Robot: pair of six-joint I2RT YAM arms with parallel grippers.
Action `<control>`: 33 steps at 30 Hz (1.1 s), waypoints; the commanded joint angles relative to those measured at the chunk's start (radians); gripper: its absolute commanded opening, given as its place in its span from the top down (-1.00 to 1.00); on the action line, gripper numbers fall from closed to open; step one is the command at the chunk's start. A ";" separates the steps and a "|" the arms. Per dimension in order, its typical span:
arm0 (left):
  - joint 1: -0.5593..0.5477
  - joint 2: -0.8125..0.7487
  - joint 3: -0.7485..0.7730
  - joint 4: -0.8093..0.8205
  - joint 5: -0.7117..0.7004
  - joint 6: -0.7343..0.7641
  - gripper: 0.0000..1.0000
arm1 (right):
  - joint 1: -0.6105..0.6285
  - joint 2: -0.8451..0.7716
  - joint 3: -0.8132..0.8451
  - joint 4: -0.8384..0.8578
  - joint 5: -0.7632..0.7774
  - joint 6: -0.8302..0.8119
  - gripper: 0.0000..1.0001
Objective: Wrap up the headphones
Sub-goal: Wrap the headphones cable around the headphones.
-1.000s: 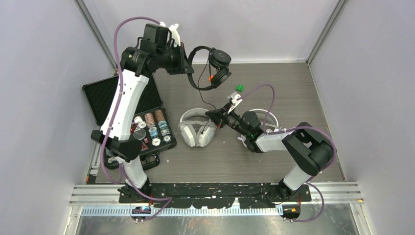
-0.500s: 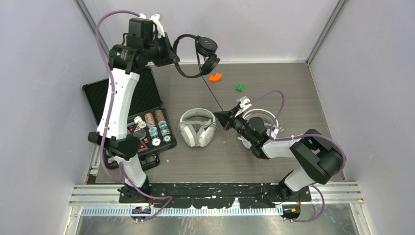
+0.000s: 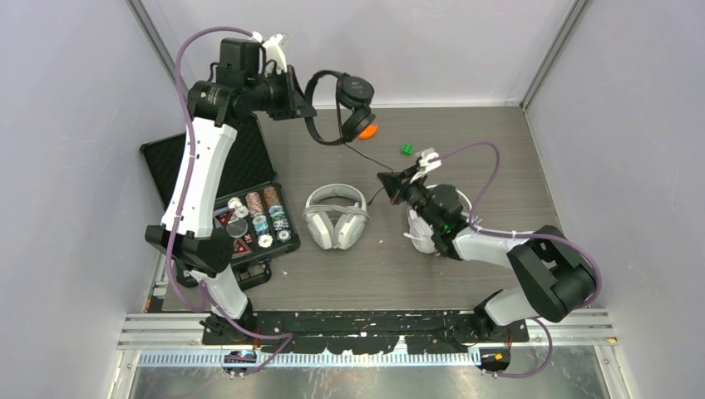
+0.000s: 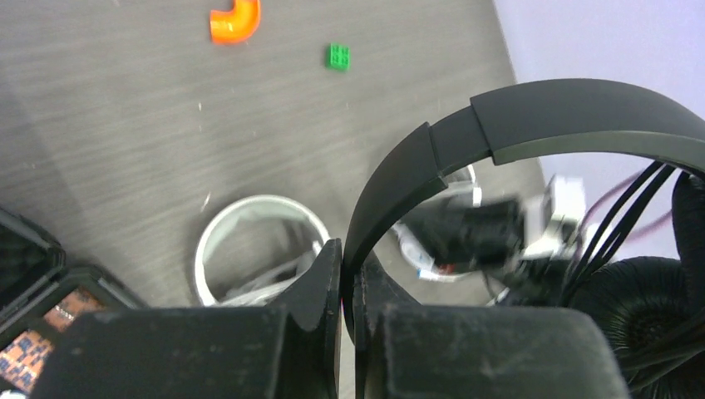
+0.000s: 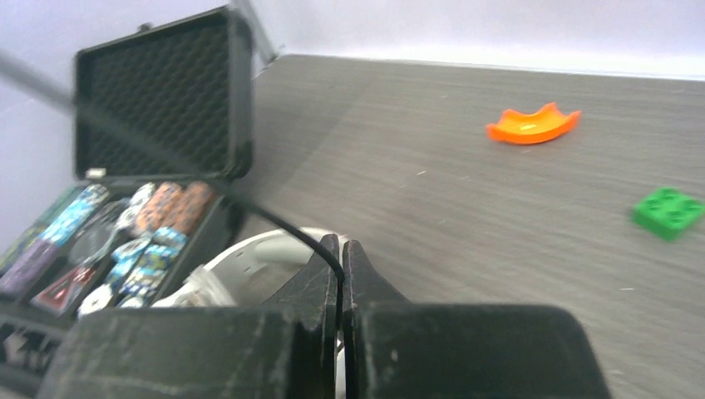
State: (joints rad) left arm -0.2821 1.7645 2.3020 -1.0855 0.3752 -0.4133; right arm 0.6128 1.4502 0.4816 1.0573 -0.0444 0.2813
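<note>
My left gripper (image 3: 306, 106) is shut on the headband of the black headphones (image 3: 352, 93) and holds them up over the table's far side. In the left wrist view the headband (image 4: 532, 112) arches out from between the gripper's (image 4: 349, 259) closed fingers. The black cable (image 3: 378, 159) runs down from them to my right gripper (image 3: 386, 184), which is shut on it. In the right wrist view the cable (image 5: 274, 218) enters the gripper's (image 5: 342, 248) pinched tips. White headphones (image 3: 335, 217) lie mid-table. A second white pair (image 3: 422, 229) lies partly under the right arm.
An open black case (image 3: 176, 163) with poker chips (image 3: 264, 221) sits at the left. An orange curved piece (image 3: 368, 130) and a green brick (image 3: 406, 149) lie on the far part of the table. Walls close in on three sides.
My left arm lifted the black headphones back and to the left, then eased slightly right. My right gripper slid right and farther back along the cable. Both grips held.
</note>
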 commanded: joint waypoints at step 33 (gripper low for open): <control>-0.334 -0.291 -0.624 0.450 -0.469 1.049 1.00 | -0.252 -0.261 0.877 -1.554 -0.685 0.264 1.00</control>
State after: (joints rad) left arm -0.6037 1.5314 1.7172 -0.7101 0.0582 0.5552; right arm 0.3733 1.1912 1.2991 -0.5503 -0.6006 0.4290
